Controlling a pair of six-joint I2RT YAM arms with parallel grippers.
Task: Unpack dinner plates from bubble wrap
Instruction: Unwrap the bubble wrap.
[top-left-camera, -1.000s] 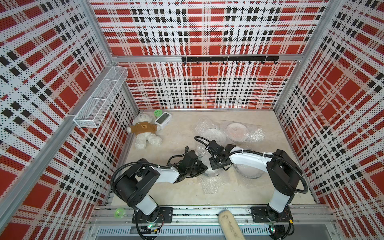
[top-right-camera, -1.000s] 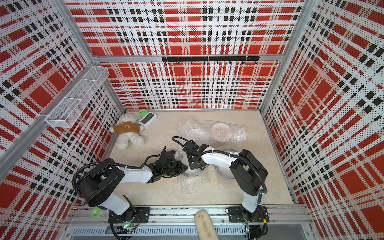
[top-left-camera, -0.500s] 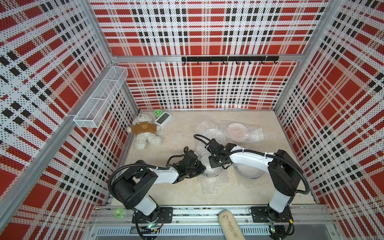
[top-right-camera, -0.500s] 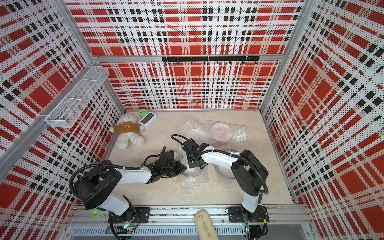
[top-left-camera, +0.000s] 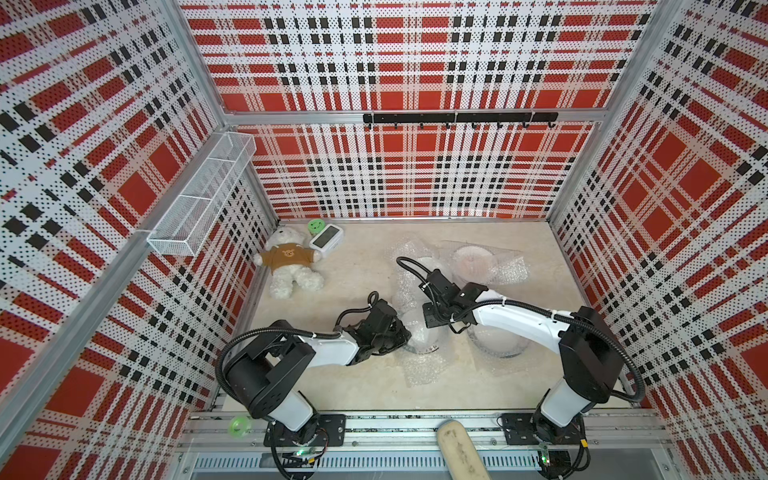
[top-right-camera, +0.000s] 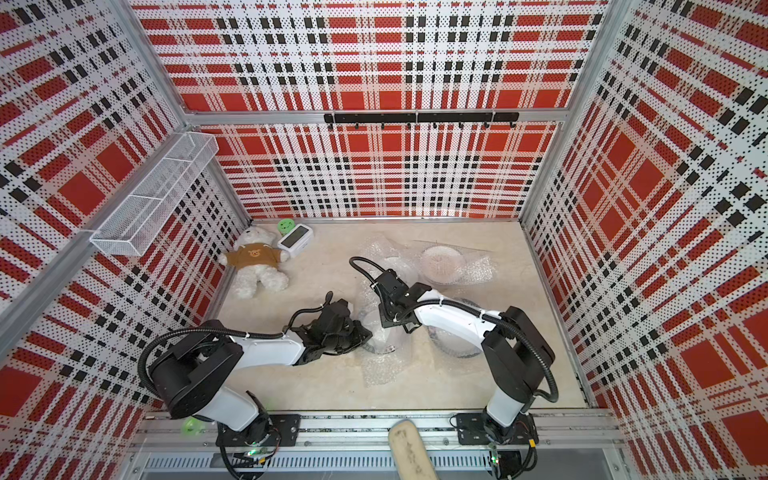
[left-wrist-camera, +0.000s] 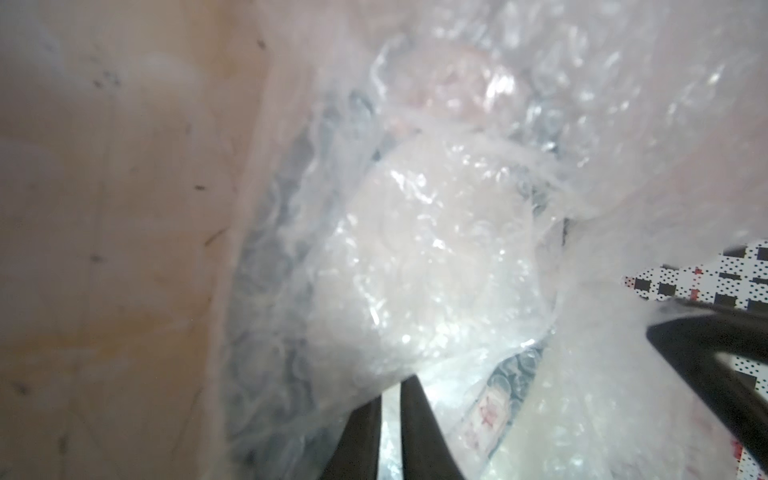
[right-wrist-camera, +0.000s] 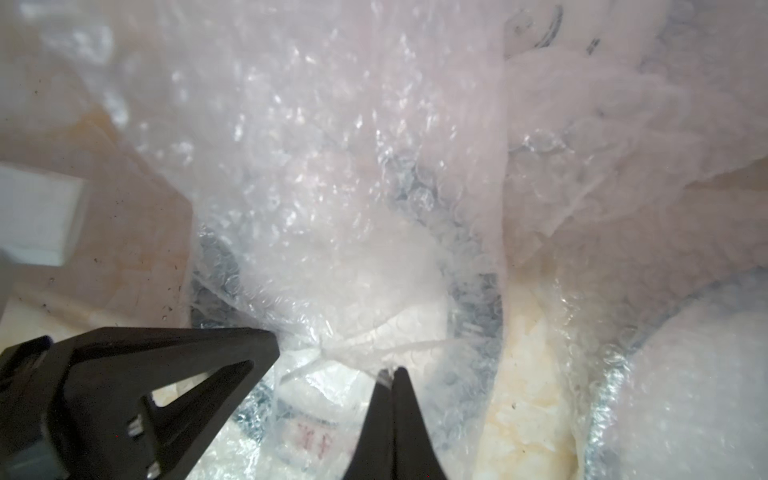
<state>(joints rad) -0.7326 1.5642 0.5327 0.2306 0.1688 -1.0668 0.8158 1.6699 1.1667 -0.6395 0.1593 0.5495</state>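
I see my left tool (left-wrist-camera: 390, 399), jaws a sliver apart, and right tool (right-wrist-camera: 390, 372), jaws closed. Each pinches crinkly, glossy bubble wrap (left-wrist-camera: 415, 249) around a round white dinner plate (top-left-camera: 422, 338) with a dark rim band, lying near the centre of the bench (top-left-camera: 332, 386), toward 6 o'clock. Beneath the film, red characters (right-wrist-camera: 313, 436): unreadable.

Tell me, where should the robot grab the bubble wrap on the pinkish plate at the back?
Probably the loose, crumpled flap of bubble wrap that sticks out past the pinkish plate on the robot's right. Pinch it from above. There the wrap looks bunched up and clear of the plate's rim, so a pinch should catch only plastic and could peel the sheet away.
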